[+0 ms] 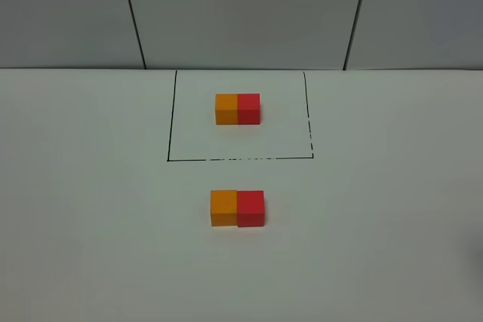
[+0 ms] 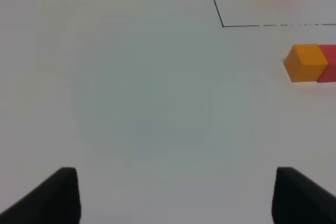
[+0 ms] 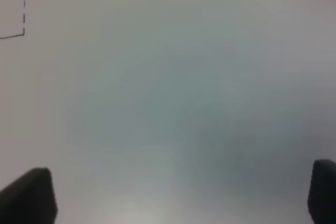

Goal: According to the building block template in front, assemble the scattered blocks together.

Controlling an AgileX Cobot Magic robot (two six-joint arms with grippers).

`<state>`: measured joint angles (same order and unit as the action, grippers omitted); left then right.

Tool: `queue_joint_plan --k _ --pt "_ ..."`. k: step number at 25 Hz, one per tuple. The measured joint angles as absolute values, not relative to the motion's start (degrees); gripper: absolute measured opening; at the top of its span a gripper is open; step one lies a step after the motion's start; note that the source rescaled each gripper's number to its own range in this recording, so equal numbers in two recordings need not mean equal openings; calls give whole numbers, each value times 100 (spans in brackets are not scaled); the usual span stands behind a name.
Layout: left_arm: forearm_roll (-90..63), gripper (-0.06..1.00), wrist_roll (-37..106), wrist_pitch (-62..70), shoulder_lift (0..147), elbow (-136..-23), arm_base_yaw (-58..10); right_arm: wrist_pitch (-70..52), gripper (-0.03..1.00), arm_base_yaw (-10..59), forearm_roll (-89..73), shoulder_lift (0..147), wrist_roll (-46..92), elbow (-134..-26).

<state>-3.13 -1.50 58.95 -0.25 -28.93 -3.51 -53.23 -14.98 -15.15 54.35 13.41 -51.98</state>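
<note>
Both your pincers are spread wide with nothing in them: left gripper [image 2: 176,195] and right gripper [image 3: 181,195] hang over bare table [image 1: 90,224]. Your orange cube [image 1: 223,208] and red cube [image 1: 250,208] sit touching, just near of the template [image 1: 238,108]. Right wrist view's blurry, only catching a frame corner.

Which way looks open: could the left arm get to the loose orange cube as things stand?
Probably yes. The left gripper is open and empty, with only bare table between it and the orange cube; the red cube adjoins only its far side.
</note>
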Motion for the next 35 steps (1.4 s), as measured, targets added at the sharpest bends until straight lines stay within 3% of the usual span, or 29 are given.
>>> queue_joint_plan --k 13,22,35 --pt "-313 84 -150 5895 -25 -2893 -351 -6345 91 -1448 -614 3260 731 -4974" --pt "-313 84 -150 5895 -25 -2893 -351 -6379 86 -833 -199 2058 330 -3978" --pt "-313 84 -150 5895 -25 -2893 -351 -6296 77 -815 79 630 324 -3308"
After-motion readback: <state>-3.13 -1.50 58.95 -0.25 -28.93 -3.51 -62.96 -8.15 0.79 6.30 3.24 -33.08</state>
